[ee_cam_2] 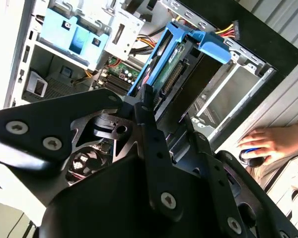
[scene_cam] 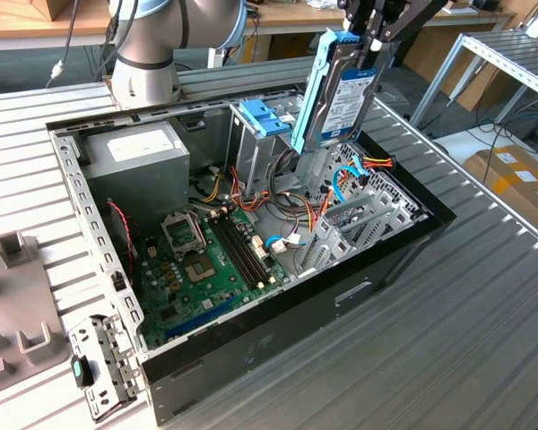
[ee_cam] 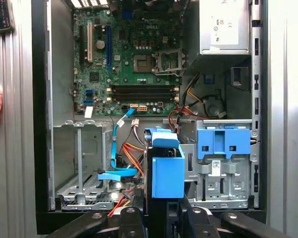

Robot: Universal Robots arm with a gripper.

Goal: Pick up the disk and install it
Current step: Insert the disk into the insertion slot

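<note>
The disk [scene_cam: 342, 90] hangs upright above the far right part of the open computer case [scene_cam: 278, 313]. It is a silver-grey drive with a blue and white label and blue side rails. My gripper [scene_cam: 377, 43] is shut on its upper end. In the second wrist view the disk [ee_cam_2: 170, 64] runs away from the black fingers [ee_cam_2: 148, 106] toward the drive cage. In the first wrist view the disk [ee_cam: 166, 168] is seen edge-on, its blue rail facing the camera, held in my gripper [ee_cam: 161, 210] over the case's drive area.
Inside the case are a green motherboard [scene_cam: 206, 260], a grey power supply with a white sticker [scene_cam: 134, 152], a light-blue latch piece [scene_cam: 264, 116], an open metal drive bay [ee_cam: 82, 163] and loose orange and blue cables [ee_cam: 124, 158]. A person's hand [ee_cam_2: 268, 144] rests beside the case.
</note>
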